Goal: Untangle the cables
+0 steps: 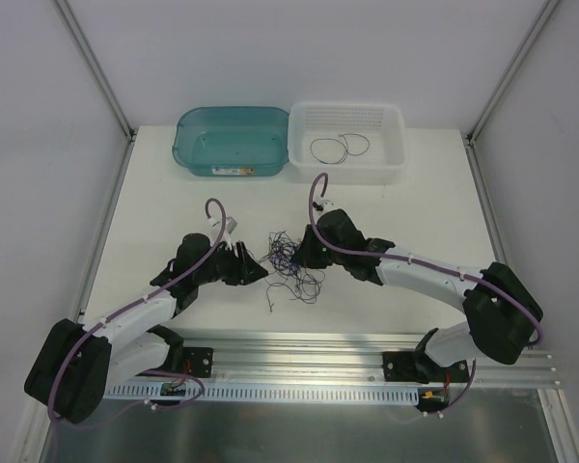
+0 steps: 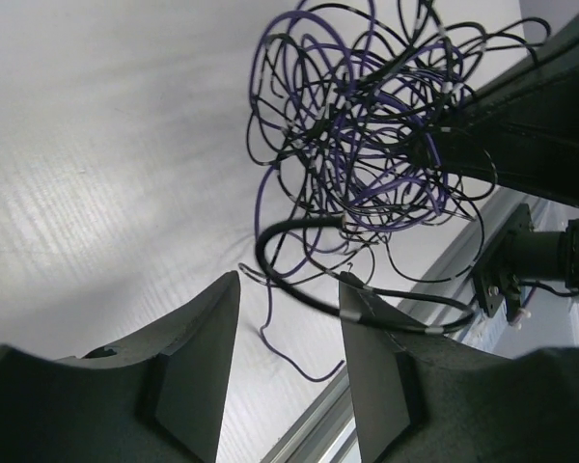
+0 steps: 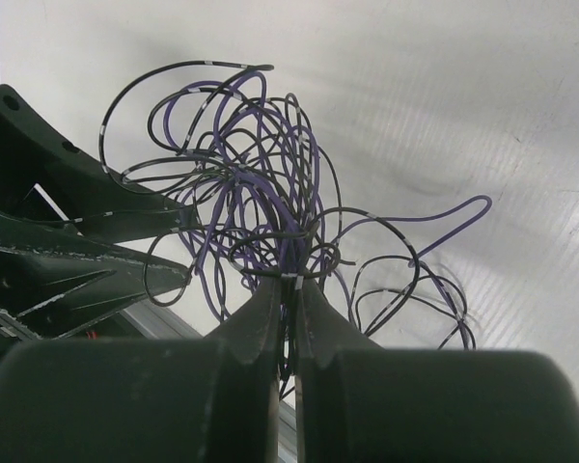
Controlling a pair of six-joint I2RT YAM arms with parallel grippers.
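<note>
Nearly shut on a few strands, the jaws of the dark right gripper (image 3: 288, 287) hold the curly black-and-purple tangle of hair-thin cables (image 1: 289, 257) over the white tabletop (image 1: 174, 193), the dark left gripper (image 2: 289, 289) beside it with jaws partly open, gripping nothing; light, springy and snag-prone, the tangle seems best taken by one outer loop.

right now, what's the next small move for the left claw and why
Probably close the left claw on the black strand that crosses its open gap. The right claw is pinched shut on the cables, and the knot hangs between the two arms. A second grip would likely let them ease that strand out of the tangle.
</note>
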